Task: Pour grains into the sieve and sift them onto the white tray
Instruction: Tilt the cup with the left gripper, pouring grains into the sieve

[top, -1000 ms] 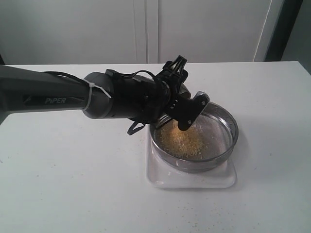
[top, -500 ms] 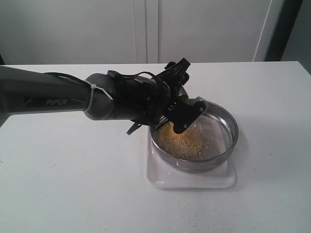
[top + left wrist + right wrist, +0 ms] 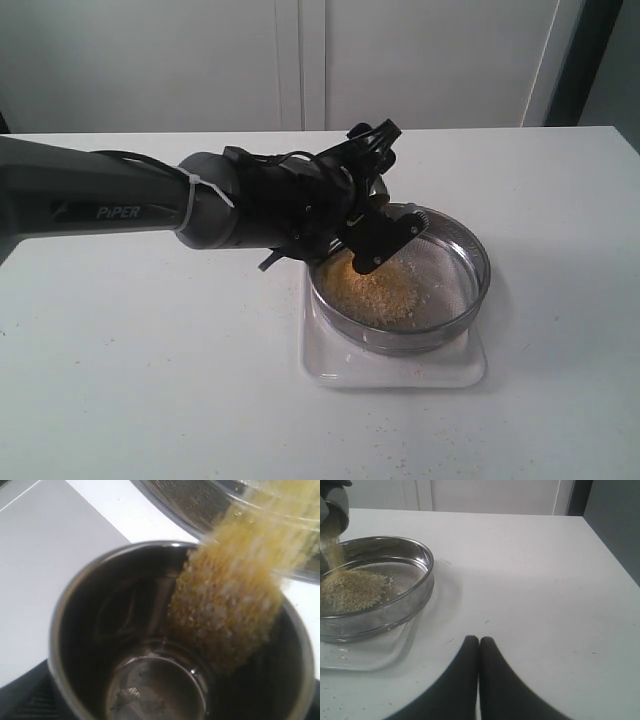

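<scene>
Over the sieve [image 3: 468,292], left tool [image 3: 378,190] gripping tilted cup [image 3: 90,630], mouth downward, grains [image 3: 235,595] pouring, right tool [image 3: 479,642] closed.

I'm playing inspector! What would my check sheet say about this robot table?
Surface: white table, smooth.
Job's things: grains heaped in the sieve, with more streaming in; the sieve sits on the white tray.
Clutter: a few tiny specks on the table near the tray.
Grippers: left gripper fingers hold a tipped steel cup over the sieve; right gripper fingers shut, holding nothing, off to the side of the sieve.
Cables: black cable loops along the left arm, with a white zip tie.
Surroundings: white cupboard doors behind the table.
</scene>
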